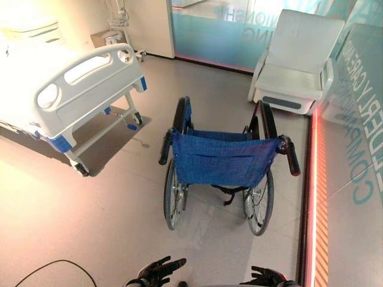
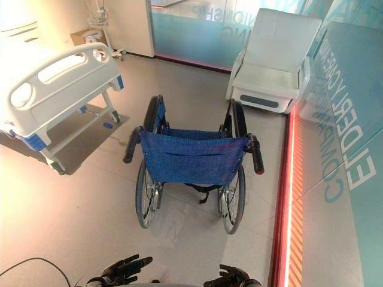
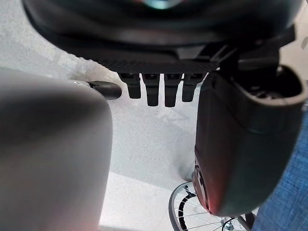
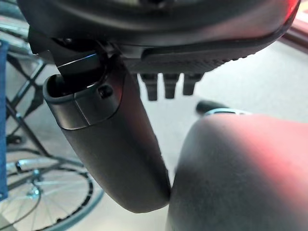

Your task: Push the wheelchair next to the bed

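Wheelchair (image 1: 221, 158) stands mid-frame, well apart from the bed (image 1: 84, 89) at upper left. Left hand (image 1: 158, 272) and right hand (image 1: 266, 277), bottom edge, are loosely open and empty (nothing touched): take both handles (image 1: 292, 156) evenly, then steer left.

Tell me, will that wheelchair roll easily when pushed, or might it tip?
Probably rolls easily: the wheelchair stands on big spoked wheels on a smooth floor. Its cloth back would likely sag, so the handles suit pushing better. Tipping seems unlikely: wheels set wide.

A hospital-like room: a railed bed (image 1: 72, 89), wheelchair (image 1: 221, 158) and white recliner (image 1: 296, 63).
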### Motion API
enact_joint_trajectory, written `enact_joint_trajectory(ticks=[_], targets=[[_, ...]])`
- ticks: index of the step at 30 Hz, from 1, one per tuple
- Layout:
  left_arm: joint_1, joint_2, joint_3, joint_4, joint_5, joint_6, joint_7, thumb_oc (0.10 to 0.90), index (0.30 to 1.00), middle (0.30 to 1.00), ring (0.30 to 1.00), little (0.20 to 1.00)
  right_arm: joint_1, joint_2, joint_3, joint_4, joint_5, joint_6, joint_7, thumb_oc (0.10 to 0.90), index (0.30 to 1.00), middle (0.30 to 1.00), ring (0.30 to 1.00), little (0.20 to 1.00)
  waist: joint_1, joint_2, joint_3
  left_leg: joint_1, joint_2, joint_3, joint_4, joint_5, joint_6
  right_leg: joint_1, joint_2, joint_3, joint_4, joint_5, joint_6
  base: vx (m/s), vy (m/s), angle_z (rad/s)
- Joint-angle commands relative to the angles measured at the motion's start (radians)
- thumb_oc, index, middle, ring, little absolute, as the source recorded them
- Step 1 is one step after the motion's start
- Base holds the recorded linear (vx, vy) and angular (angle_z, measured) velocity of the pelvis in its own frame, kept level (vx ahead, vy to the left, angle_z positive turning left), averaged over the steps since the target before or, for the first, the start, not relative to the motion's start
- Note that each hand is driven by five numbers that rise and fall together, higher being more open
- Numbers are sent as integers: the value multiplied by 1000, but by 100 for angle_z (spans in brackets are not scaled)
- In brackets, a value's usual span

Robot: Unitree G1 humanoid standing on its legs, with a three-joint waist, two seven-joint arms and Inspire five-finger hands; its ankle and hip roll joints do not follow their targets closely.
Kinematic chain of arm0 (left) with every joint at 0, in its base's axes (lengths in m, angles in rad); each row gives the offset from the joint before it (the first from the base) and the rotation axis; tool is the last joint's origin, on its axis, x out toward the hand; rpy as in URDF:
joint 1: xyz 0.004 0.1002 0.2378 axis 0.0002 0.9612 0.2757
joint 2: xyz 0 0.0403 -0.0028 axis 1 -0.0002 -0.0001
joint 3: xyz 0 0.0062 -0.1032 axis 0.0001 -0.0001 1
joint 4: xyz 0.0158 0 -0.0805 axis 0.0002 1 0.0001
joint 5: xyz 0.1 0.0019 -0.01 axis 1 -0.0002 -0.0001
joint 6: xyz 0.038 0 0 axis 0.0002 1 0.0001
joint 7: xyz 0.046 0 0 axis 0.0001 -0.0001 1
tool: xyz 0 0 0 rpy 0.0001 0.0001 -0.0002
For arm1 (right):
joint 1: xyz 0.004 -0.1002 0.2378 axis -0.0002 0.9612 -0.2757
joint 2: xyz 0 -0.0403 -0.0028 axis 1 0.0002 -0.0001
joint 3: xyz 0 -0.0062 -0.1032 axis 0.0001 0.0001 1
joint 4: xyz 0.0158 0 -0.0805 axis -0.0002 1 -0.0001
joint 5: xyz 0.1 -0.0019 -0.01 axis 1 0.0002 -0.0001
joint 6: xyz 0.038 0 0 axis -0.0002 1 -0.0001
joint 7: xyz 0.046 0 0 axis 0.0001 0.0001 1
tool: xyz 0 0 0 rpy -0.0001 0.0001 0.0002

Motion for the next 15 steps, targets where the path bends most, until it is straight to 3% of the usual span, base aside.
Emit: enact_joint_trajectory(ticks=[1, 10, 15], targets=[[-62, -39, -2, 21, -16, -36, -25, 800, 900, 900, 900, 900, -54, -19, 18, 21, -28, -30, -30, 800, 900, 900, 900, 900, -8, 17, -13, 11, -19, 34, 3, -39, -9, -68, 30, 12, 15, 94, -21, 0, 0, 0], [-47, -34, 42, 29, -58, -56, 78, 800, 900, 900, 900, 900, -48, -18, 7, 21, 1, -41, -52, 800, 900, 900, 900, 900, -3, 12, -14, 28, -20, 30, 3, -46, -8, -51, 34, 7, 16, 85, -24, 49, -6, 0], [-50, -22, 79, 35, -80, -33, 142, 800, 900, 900, 900, 900, -47, -25, -17, 20, 38, -43, -75, 800, 900, 900, 900, 900, -3, 13, -15, 33, -21, 31, 3, -47, -8, -44, 34, 7, 12, 86, -24, 33, 7, 0]])
